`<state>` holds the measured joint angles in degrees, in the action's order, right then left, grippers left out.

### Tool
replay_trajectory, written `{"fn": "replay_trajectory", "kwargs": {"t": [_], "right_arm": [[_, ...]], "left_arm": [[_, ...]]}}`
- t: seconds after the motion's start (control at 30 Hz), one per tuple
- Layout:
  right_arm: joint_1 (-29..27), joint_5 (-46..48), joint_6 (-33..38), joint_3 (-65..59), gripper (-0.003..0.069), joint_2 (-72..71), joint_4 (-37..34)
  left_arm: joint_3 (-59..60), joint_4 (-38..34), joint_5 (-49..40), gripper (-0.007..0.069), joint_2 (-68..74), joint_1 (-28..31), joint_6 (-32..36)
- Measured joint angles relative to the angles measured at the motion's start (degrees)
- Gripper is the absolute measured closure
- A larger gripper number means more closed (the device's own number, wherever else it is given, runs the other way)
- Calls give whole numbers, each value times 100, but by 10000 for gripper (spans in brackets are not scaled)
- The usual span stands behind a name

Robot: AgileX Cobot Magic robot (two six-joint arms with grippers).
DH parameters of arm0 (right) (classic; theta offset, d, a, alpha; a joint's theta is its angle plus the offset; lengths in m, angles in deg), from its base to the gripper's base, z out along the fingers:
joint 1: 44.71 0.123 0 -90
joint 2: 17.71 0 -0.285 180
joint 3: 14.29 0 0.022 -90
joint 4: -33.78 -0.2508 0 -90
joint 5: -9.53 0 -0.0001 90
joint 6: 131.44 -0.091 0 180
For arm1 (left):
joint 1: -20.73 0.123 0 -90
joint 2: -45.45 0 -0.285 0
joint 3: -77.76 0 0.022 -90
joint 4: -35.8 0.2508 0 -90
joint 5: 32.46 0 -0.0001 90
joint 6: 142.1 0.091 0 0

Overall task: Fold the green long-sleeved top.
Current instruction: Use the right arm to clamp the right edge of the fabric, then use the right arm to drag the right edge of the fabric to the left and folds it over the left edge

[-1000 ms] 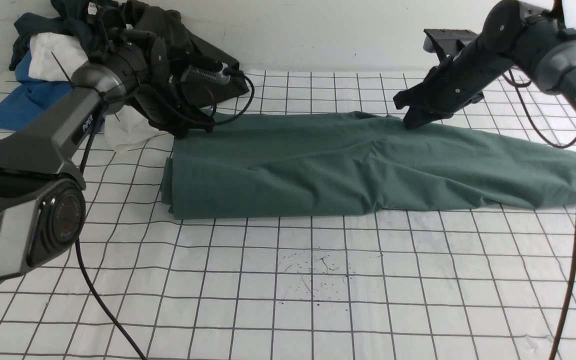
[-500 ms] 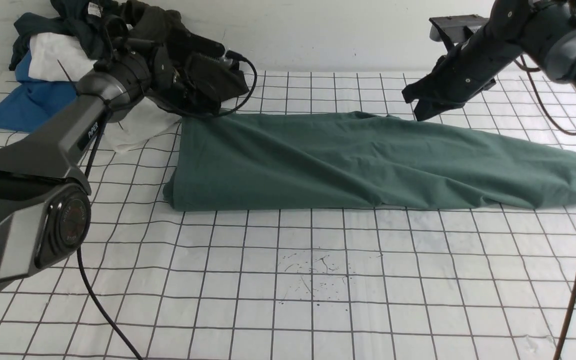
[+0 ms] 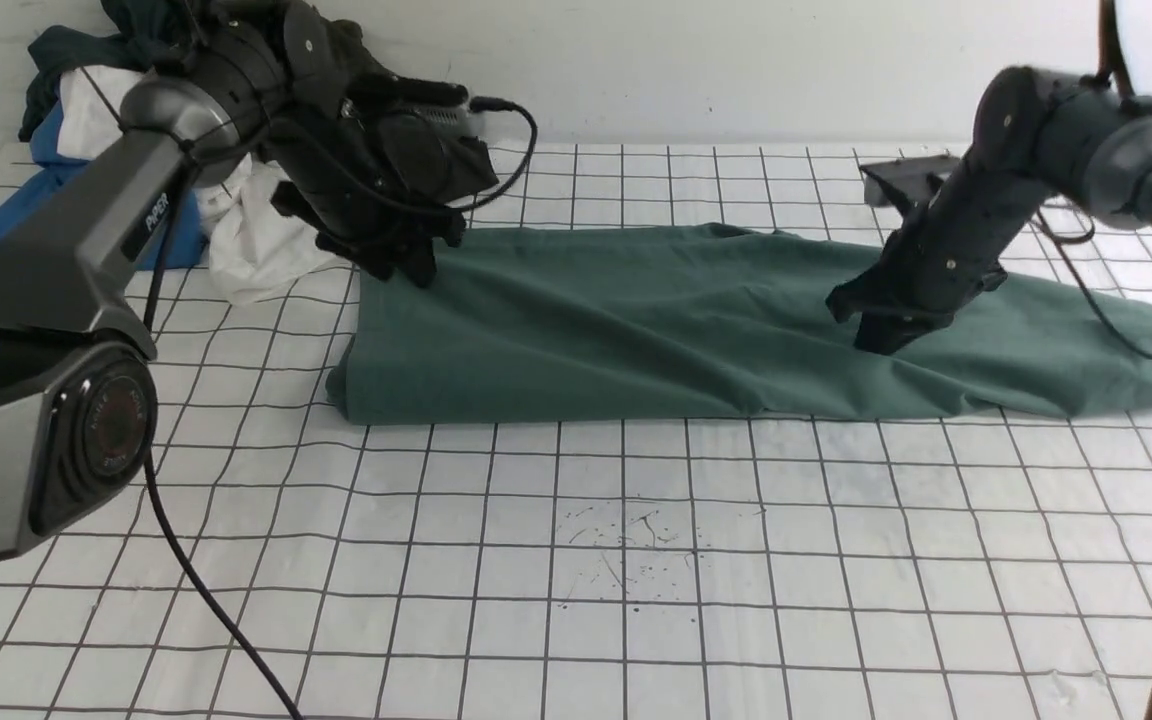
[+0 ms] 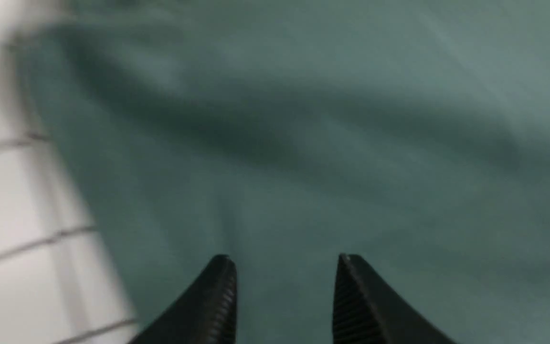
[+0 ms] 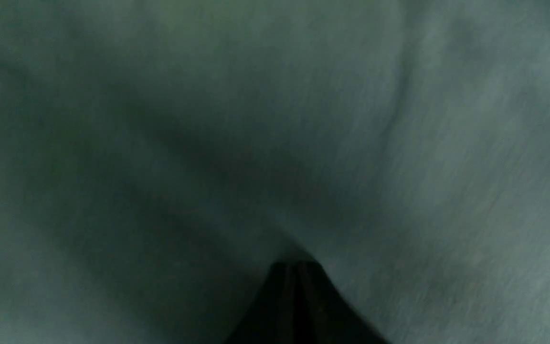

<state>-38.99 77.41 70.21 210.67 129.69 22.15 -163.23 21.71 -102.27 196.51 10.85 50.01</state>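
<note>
The green long-sleeved top (image 3: pixel 616 320) lies on the gridded table as a long flat band running left to right, with its neck, cuffs and logo hidden. My left gripper (image 3: pixel 414 268) hangs open and empty just above the top's far left corner. The left wrist view shows the open gripper (image 4: pixel 284 260) over the green cloth (image 4: pixel 351 119) near its edge. My right gripper (image 3: pixel 876 345) is shut, its tip down on the right part of the top. In the right wrist view the closed gripper (image 5: pixel 296 265) meets the green cloth (image 5: pixel 447 143). No cloth shows between them.
A pile of clothes sits at the back left corner against the wall: dark garments (image 3: pixel 56 45), a white cloth (image 3: pixel 256 250) and a bright blue cloth (image 3: pixel 6 215). The white gridded table cover (image 3: pixel 576 600) has small ink marks in the middle.
My left gripper has shifted a little over the top's far left corner. My right gripper has come down from above the far edge onto the top's right part.
</note>
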Motion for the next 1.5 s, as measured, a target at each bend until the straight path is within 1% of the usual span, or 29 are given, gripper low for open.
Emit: {"fn": "replay_trajectory", "kwargs": {"t": [0.07, 0.1, 0.2, 0.27, 0.37, 0.43, 0.5, 0.53, 0.6, 0.63, 0.67, 0.73, 0.77, 0.83, 0.9, 0.97, 1.07, 1.13, 1.2, 1.23, 1.27, 1.3, 1.33, 1.37, 1.4, 1.43, 1.47, 1.5], "right_arm": [[-11, -179, -94, -47, 673, -19, 291], [-31, -322, -255, -57, 673, -27, 566], [-207, -576, -965, -87, 673, -67, 1404], [-398, -575, -1375, -117, 673, -188, 1783], [-654, -515, -1566, -154, 673, -497, 1881], [-897, -336, -1615, -148, 669, -989, 1694], [-1002, -200, -1566, -142, 659, -1181, 1514], [-1222, -19, -1470, -137, 631, -1351, 1259], [-1465, 84, -1407, -204, 568, -1404, 1040], [-1492, 84, -1407, -220, 568, -1404, 1040], [-1737, 78, -1383, -429, 478, -1386, 987], [-1957, 66, -1383, -711, 382, -1346, 970], [-2043, 47, -1383, -797, 348, -1331, 959], [-2231, -91, -1383, -1121, 232, -1316, 846], [-2307, -278, -1350, -1342, 154, -1316, 693], [-2325, -535, -1229, -1562, 92, -1287, 553], [-2314, -761, -1164, -1621, 66, -1173, 433], [-2308, -1012, -1164, -1626, 83, -952, 274], [-2308, -1107, -1164, -1633, 120, -816, 191], [-2308, -1183, -1151, -1636, 182, -754, 149], [-2308, -1190, -1141, -1636, 203, -754, 107], [-2313, -1228, -1048, -1636, 317, -741, -21], [-2313, -1221, -968, -1630, 391, -741, -78], [-2313, -1221, -968, -1630, 391, -741, -78], [-2307, -1089, -875, -1561, 540, -736, -17], [-2307, -1089, -875, -1546, 540, -736, -17], [-2307, -884, -851, -1403, 613, -752, 208], [-2307, -769, -845, -1270, 632, -785, 356]], "left_arm": [[48, -83, -57, 419, 95, -61, 77], [91, -68, -62, 440, 133, -81, 111], [242, 86, -65, 507, 183, -93, 185], [326, 254, -65, 540, 190, -93, 191], [356, 456, -53, 571, 173, -100, 191], [384, 725, -63, 592, 80, -111, 170], [407, 800, -69, 593, 5, -111, 140], [434, 838, -73, 595, -237, -92, 124], [452, 773, -87, 595, -599, -93, 106], [452, 747, -87, 595, -695, -93, 109], [459, 652, -87, 599, -1109, -93, 97], [550, 557, -82, 599, -1644, -93, 95], [639, 508, -82, 599, -1897, -93, 114], [1021, 397, -87, 599, -2585, -93, 238], [1450, 362, -99, 599, -3042, -93, 371], [1991, 332, -116, 599, -3561, -93, 500], [2590, 332, -148, 599, -3920, -93, 537], [3198, 343, -184, 599, -4263, -93, 549], [3502, 350, -195, 599, -4436, -93, 549], [3767, 369, -195, 599, -4637, -93, 549], [3834, 387, -195, 599, -4688, -93, 549], [4099, 464, -195, 599, -4907, -93, 549], [4202, 531, -195, 599, -5057, -93, 537], [4230, 545, -195, 599, -5088, -93, 529], [4522, 659, -195, 599, -5412, -53, 492], [4522, 671, -195, 599, -5452, -53, 485], [4817, 733, -195, 599, -5755, 9, 421], [4991, 751, -195, 599, -5946, 57, 361]]}}
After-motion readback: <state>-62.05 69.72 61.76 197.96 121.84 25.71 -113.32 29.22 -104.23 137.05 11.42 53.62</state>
